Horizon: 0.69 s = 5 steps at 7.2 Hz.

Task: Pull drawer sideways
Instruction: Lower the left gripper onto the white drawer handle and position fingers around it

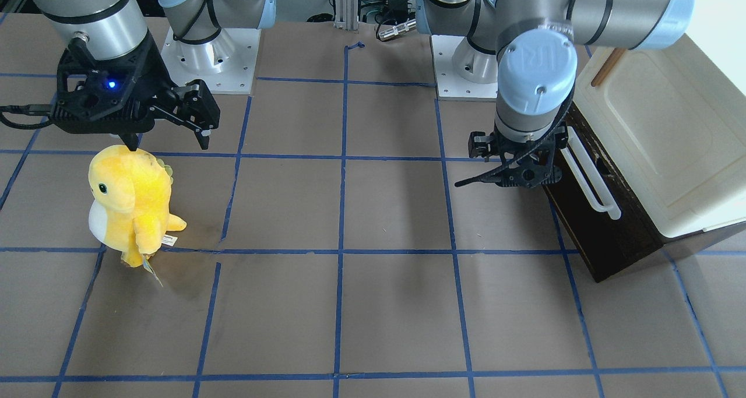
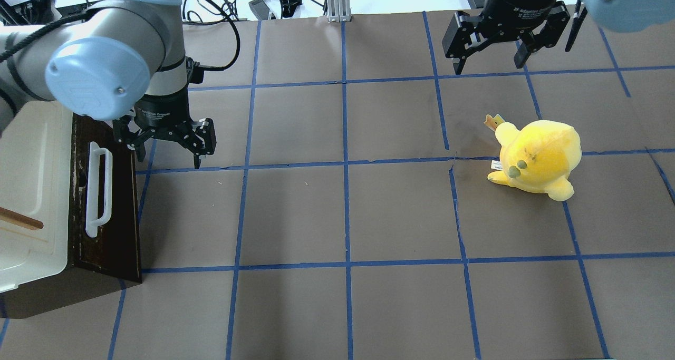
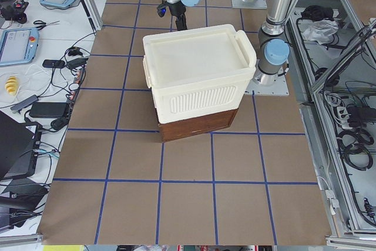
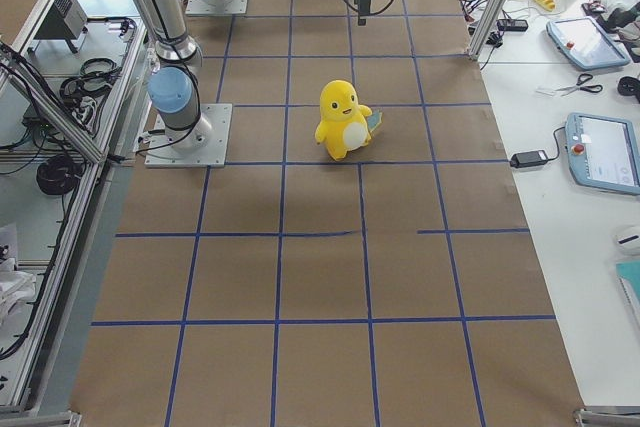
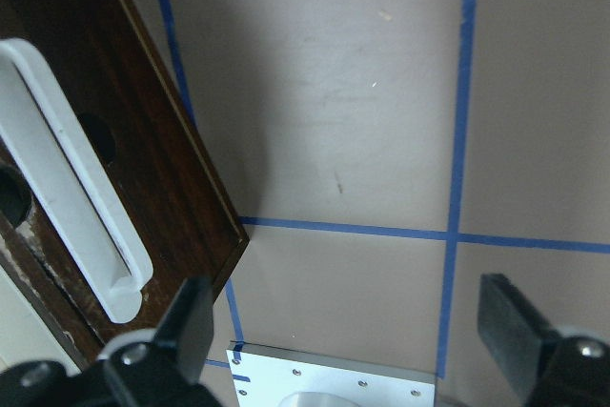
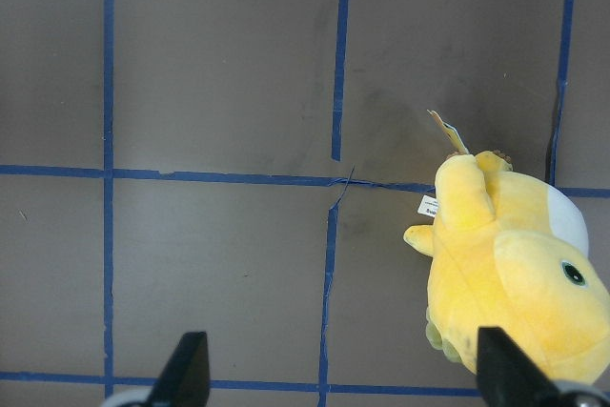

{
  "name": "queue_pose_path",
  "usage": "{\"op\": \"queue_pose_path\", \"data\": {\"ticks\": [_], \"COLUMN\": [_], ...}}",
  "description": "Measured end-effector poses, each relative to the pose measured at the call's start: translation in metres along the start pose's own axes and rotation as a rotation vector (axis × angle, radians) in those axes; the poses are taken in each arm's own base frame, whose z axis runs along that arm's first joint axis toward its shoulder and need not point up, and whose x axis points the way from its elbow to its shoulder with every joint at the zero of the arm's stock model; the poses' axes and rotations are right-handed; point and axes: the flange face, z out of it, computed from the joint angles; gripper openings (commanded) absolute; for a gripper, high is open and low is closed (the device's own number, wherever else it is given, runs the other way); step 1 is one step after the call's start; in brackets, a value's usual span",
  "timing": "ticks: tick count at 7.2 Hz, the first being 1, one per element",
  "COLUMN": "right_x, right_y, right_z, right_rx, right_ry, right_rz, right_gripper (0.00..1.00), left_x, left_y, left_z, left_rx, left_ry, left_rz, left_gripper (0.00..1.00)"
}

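Note:
The dark brown wooden drawer with a long white bar handle sits under a cream cabinet at the table's left end. It looks closed. It also shows in the front view, the left wrist view and the exterior left view. My left gripper is open and empty. It hangs just right of the drawer front, near the handle's far end, and does not touch it. In the left wrist view the handle lies left of the open fingers. My right gripper is open and empty at the far right.
The cream-white cabinet with a small wooden handle sits on top of the drawer. A yellow plush toy stands on the right side, near and below my right gripper. Blue tape lines grid the brown table.

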Motion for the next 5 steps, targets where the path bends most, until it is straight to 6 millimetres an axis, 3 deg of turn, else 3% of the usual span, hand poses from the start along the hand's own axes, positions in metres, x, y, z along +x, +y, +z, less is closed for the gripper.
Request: {"op": "queue_pose_path", "data": {"ticks": [3, 5], "right_x": [0.0, 0.0], "right_y": [0.0, 0.0], "right_z": [0.0, 0.0], "right_rx": [0.0, 0.0], "right_ry": [0.0, 0.0], "right_rz": [0.0, 0.0], "right_gripper": [1.0, 1.0], "left_x": [0.027, 0.033], "left_y": [-0.042, -0.043], "left_z": [0.074, 0.117], "left_rx": [-0.101, -0.136], "left_ry": [-0.375, -0.573], "left_rz": [-0.005, 0.056], "left_gripper": [1.0, 1.0]}}
